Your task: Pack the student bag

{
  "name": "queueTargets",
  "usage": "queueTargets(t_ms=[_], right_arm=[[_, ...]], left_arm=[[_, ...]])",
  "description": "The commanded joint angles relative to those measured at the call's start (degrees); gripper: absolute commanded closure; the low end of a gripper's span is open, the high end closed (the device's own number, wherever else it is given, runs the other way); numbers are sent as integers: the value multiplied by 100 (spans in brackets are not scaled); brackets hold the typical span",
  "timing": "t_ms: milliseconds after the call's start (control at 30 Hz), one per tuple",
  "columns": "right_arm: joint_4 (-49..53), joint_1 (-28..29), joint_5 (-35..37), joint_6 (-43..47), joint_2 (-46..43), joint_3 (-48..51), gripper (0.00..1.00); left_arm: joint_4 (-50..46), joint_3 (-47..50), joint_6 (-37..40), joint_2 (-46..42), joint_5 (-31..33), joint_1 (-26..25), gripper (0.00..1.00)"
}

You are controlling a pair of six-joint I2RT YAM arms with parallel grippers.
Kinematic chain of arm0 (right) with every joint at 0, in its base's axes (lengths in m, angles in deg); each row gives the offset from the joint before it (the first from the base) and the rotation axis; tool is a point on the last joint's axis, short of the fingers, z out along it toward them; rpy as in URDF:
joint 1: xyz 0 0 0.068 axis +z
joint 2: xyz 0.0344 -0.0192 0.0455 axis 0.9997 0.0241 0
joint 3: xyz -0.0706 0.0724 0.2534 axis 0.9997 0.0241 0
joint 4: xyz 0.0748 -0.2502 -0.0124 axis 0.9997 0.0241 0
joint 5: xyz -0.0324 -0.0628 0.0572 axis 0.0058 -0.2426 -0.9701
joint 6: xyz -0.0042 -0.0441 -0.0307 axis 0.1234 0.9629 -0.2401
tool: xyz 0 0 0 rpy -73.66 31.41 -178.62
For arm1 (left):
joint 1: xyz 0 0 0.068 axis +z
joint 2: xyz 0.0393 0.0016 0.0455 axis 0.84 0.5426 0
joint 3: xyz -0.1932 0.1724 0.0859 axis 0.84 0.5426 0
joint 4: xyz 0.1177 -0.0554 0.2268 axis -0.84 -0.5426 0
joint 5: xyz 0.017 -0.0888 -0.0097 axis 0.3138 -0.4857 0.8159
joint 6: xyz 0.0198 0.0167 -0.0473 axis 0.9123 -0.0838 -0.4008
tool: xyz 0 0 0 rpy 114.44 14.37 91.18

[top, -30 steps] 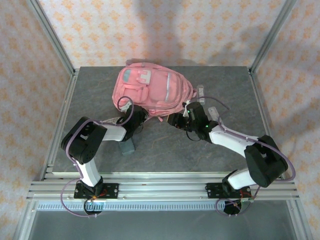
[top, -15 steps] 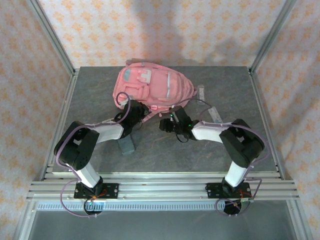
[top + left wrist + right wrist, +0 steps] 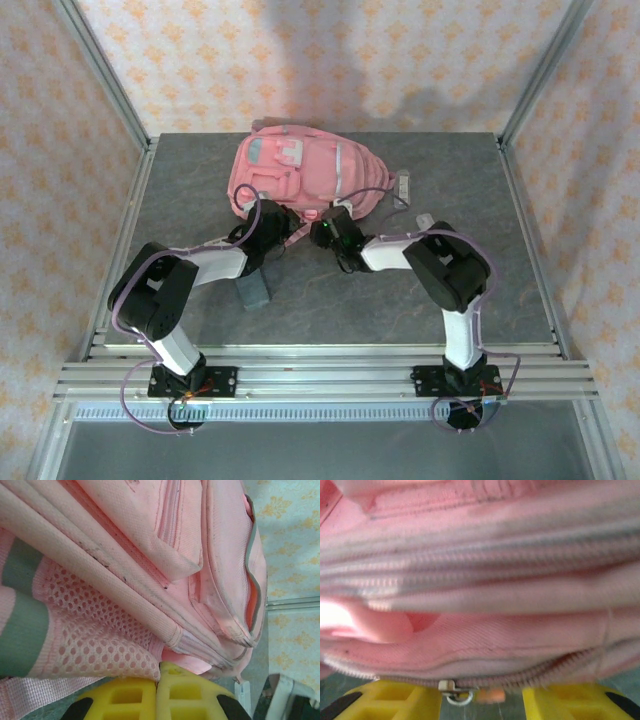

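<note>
The student bag [image 3: 300,172], a pink backpack, lies at the back middle of the table. My left gripper [image 3: 283,226] is at its near edge. In the left wrist view its yellow fingers [image 3: 125,697] are pressed together, shut on the pink mesh edge [image 3: 95,645] of the bag. My right gripper [image 3: 323,231] is at the same edge, just to the right. In the right wrist view it [image 3: 481,703] stands open, a yellow finger [image 3: 390,700] on each side. A zipper slider with a metal ring [image 3: 454,692] and a blurred orange tab [image 3: 490,696] hang between them, untouched.
A dark grey-blue block [image 3: 253,291] lies on the table under the left forearm. A clear ruler-like strip [image 3: 403,186] and a small white item [image 3: 426,222] lie right of the bag. Metal frame posts [image 3: 118,90] stand at the table's back corners.
My right arm has swung left, bringing its gripper lower and slightly left at the bag's near edge beside the left gripper. The left gripper stayed shut at the bag.
</note>
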Motion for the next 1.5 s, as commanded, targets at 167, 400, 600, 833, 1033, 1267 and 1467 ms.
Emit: queueTargets(t_ms=[167,400,600,833,1033,1267,1467], right_arm=[[-340,27,1055,261,257,-395,84],[251,27,1067,418,-131,-83,100],[1005,-129,134,452,-862,534,100],[2139,-703,-216,425,-1534,961,100],[2790,-994,-264,512,-1664,1032,100],[2679,-1065,-520,577,-1838,1186,100],[2711,-615,-1247,767,-1777,896,100]], left_arm=[[526,-176,-168,-151,-269,33,100],[396,-135,-91,-200,-202,139,100],[-94,-115,291,-337,11,240,100],[-747,-261,850,-375,224,293,100],[-1100,-403,1212,-247,499,293,100],[-1390,-727,1539,-96,658,335,100],[-1715,-1201,1898,83,781,590,100]])
